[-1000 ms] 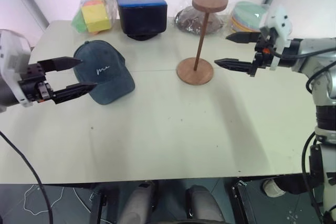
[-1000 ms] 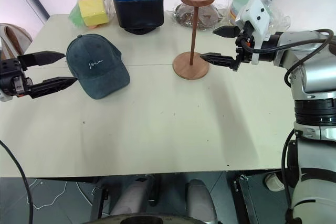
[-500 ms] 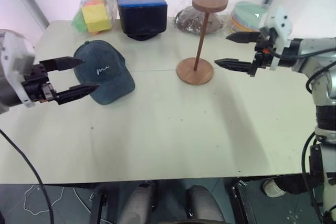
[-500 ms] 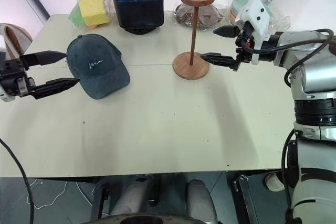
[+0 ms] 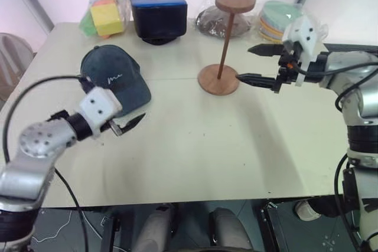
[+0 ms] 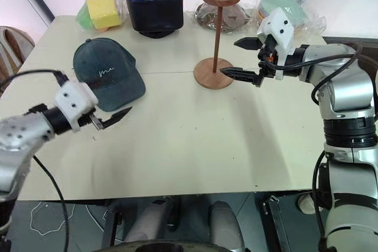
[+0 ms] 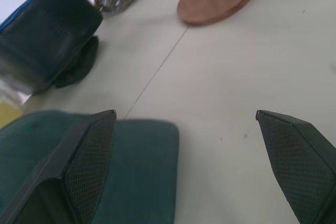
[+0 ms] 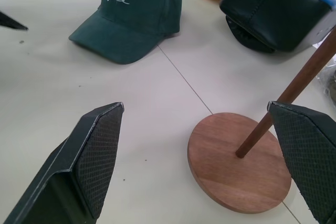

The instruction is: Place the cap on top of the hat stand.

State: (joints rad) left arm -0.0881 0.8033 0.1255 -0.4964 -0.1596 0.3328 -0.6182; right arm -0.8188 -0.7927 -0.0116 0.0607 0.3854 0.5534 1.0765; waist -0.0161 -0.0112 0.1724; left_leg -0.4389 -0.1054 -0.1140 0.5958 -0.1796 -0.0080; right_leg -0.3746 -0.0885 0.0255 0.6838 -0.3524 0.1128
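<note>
Both sets of jaws stand spread and empty, the left gripper [image 6: 112, 118] low at the brim of the cap [image 6: 106, 72], the right gripper [image 6: 237, 57] beside the hat stand [image 6: 217, 36].
The pale table [image 6: 195, 146] has a thin seam running across it; white walls rise behind, dark floor shows below its near edge. The cap lies flat just beyond the left jaws, its brim reaching between them in the left wrist view. The stand's round base sits just ahead of the right jaws. Since a second ago the left arm has dropped and swung in toward the brim, while the right has barely shifted. A dark blue box [image 6: 153, 7] and bagged items line the far edge.
</note>
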